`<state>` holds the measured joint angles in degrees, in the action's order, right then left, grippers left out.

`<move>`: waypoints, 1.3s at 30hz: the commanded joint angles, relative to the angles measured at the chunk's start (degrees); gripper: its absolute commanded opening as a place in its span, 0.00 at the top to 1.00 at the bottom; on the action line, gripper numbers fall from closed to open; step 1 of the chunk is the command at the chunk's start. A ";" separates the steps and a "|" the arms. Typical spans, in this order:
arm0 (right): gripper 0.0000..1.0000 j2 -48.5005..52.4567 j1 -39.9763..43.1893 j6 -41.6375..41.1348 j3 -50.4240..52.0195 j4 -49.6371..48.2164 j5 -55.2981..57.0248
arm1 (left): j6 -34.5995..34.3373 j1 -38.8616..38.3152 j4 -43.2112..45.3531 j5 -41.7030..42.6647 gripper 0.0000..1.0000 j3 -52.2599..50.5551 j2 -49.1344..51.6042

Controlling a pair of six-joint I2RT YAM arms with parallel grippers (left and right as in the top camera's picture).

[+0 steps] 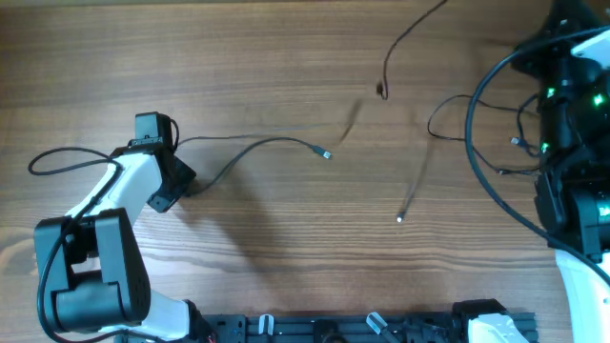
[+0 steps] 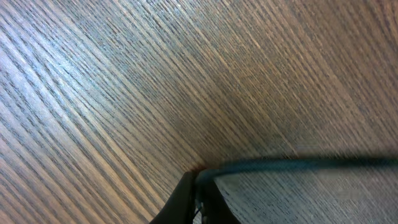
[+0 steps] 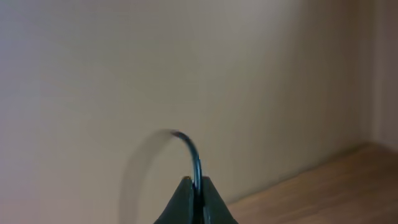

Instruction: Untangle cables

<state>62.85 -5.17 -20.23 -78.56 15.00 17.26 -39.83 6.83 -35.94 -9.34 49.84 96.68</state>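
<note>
Left jaws closed on the first cable (image 2: 298,165), which trails rightward from them over the desk (image 2: 124,74); right jaws pinch the second cable (image 3: 194,152), arching above them. Best drawn apart slowly, watching for snags.

From overhead, my right arm (image 1: 575,124) runs off the right edge and its gripper is out of view, so I can't see its grip there. One of the cables (image 1: 410,33) leaves through the far edge. A strand (image 1: 349,124) near the middle is only a faint smear.

On the left wrist view, the left gripper (image 2: 198,186) shows just its tips at the bottom edge. The cord (image 2: 298,164) between them is out of focus and exits right.

The right gripper (image 3: 196,185) is cropped the same way. Its pinched loop (image 3: 194,152) blurs away at the top.
</note>
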 commanded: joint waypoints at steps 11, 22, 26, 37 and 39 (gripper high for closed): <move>0.93 12.20 17.51 -0.48 -14.05 3.15 -25.44 | -0.96 -0.07 -0.90 2.27 0.96 -2.19 0.61; 0.96 30.08 28.81 -0.94 -38.73 30.45 -22.60 | -0.96 -0.07 -0.92 3.80 0.96 -2.16 0.61; 0.96 33.35 31.08 -0.92 -38.71 34.16 -18.12 | -0.96 -0.22 -0.90 4.02 0.96 -2.19 0.61; 0.95 40.65 31.12 -0.94 -30.88 49.86 -16.92 | -0.98 -0.24 -0.70 4.02 0.96 -2.19 0.61; 0.96 41.20 31.06 -0.98 -29.31 51.89 -18.18 | -0.98 -0.24 -0.66 4.02 0.96 -2.19 0.61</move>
<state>103.26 25.98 -21.12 -109.21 65.89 -0.78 -39.83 6.83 -36.01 -8.25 49.65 96.47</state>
